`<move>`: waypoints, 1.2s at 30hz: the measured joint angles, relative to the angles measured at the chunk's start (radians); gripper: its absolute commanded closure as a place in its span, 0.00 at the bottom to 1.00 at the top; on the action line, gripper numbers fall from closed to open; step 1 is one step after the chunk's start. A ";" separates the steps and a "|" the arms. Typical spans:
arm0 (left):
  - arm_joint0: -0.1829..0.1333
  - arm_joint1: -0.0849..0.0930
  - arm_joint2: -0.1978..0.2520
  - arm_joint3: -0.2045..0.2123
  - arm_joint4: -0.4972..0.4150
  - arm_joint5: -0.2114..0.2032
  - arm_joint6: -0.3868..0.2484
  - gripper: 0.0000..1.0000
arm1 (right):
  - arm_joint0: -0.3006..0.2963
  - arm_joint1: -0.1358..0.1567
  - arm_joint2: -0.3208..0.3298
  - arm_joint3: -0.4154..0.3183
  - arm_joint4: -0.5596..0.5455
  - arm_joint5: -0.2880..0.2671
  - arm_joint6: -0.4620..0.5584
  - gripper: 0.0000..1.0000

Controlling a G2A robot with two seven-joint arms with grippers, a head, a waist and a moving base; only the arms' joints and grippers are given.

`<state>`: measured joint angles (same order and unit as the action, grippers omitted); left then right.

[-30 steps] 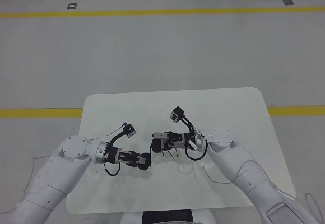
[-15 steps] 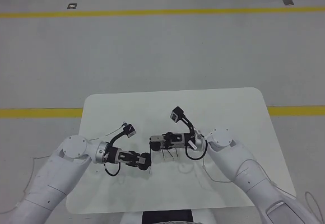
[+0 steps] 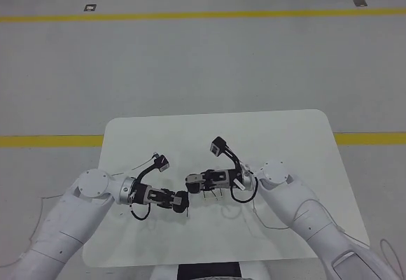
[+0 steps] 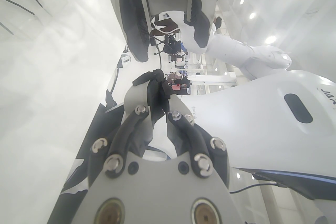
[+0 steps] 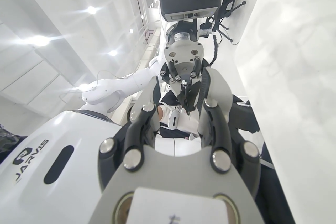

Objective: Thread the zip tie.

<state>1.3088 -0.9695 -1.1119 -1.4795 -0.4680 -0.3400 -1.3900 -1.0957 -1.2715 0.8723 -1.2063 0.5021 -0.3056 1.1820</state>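
Observation:
My left gripper (image 3: pixel 183 202) hangs over the front middle of the white table (image 3: pixel 287 133), shut on a black zip tie (image 4: pixel 159 58). The tie's thin strand sticks out past the shut fingertips (image 4: pixel 153 78). My right gripper (image 3: pixel 191 184) faces it tip to tip, just beyond it and slightly to the right. It stands open, and the strand reaches into the gap between its pads (image 4: pixel 135 17). In the right wrist view the left gripper (image 5: pixel 185 83) sits straight ahead between my right fingers (image 5: pixel 218 93), with the zip tie (image 5: pixel 187 99) pointing at me.
A few thin dark strips (image 3: pixel 217 194) lie on the table under the right wrist. The table's back half and right side are bare. Yellow floor lines run behind the table.
The right gripper has moved a little left and toward the left gripper, closing the gap between the tips. The left arm has stayed put.

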 measured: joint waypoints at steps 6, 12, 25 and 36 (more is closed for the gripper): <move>0.000 0.000 0.000 0.000 0.000 0.000 0.000 1.00 | 0.003 -0.002 -0.006 -0.002 -0.011 0.000 -0.012 0.84; 0.000 0.000 0.000 0.000 0.000 0.000 0.000 1.00 | 0.004 -0.002 -0.009 -0.002 -0.015 0.001 -0.016 0.91; 0.000 0.000 0.000 0.000 0.000 0.000 0.000 1.00 | 0.001 0.001 -0.005 -0.008 -0.020 0.002 -0.007 0.97; 0.000 0.000 0.000 0.000 0.000 0.000 0.000 1.00 | -0.003 0.003 -0.003 -0.012 -0.019 0.000 -0.003 1.00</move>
<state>1.3088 -0.9695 -1.1119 -1.4795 -0.4680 -0.3400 -1.3900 -1.0986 -1.2685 0.8692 -1.2183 0.4829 -0.3054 1.1791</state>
